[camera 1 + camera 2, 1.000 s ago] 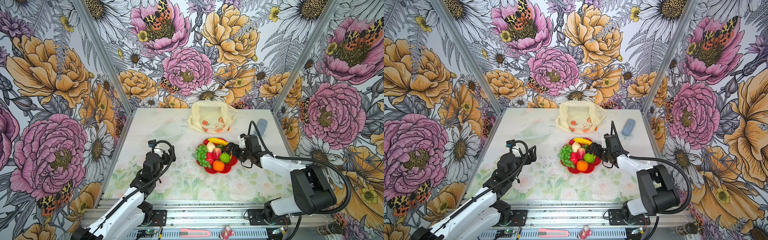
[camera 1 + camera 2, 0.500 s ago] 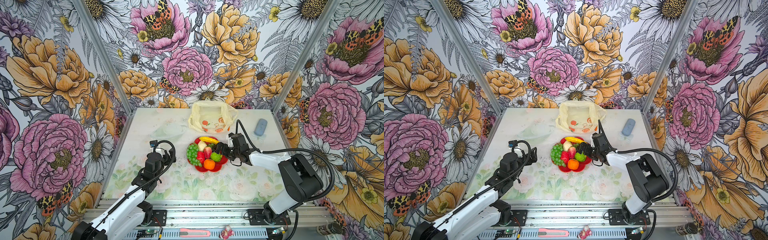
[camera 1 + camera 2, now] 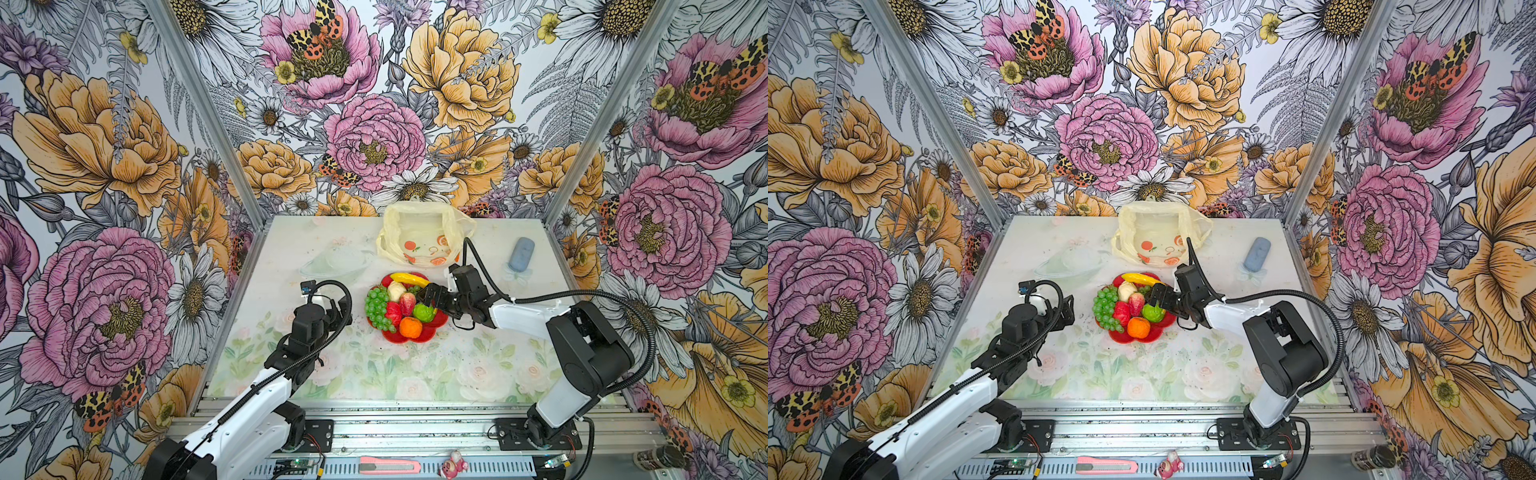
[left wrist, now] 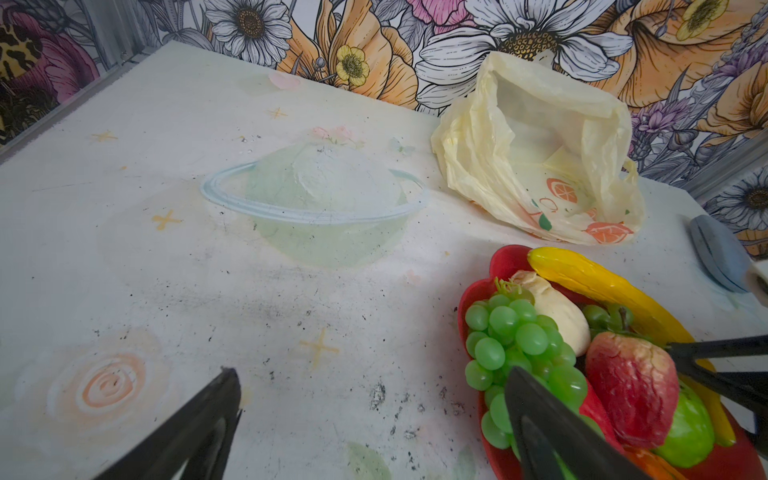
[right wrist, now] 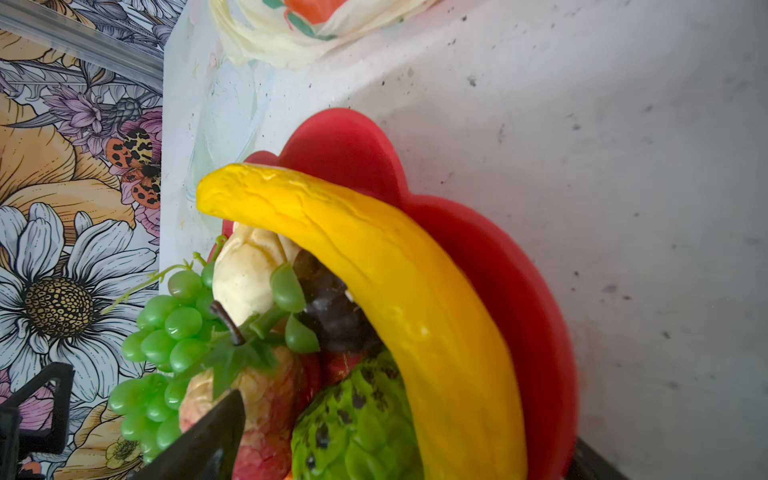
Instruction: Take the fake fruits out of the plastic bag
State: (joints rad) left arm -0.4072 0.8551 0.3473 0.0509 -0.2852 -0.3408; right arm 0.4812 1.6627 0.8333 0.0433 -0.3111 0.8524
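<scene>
Fake fruits piled on red plate, so unloading looks done; plastic bag slumped at back, mouth open, looks empty; my right end effector spread wide at plate edge, gripping nothing; left end effector wide, empty, just beside plate.

Yellow banana, green grapes, red plate

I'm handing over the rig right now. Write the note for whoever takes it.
Left end effector: open, empty, off the left side of the red plate.
Right end effector: open, low over the fruit at the plate's right side, gripping nothing.
Fake fruits: piled on the plate.
Plastic bag: at the back, mouth open, looks empty.
Done: unloading, apparently.
Left: check the bag's folds, pull both arms back.
</scene>
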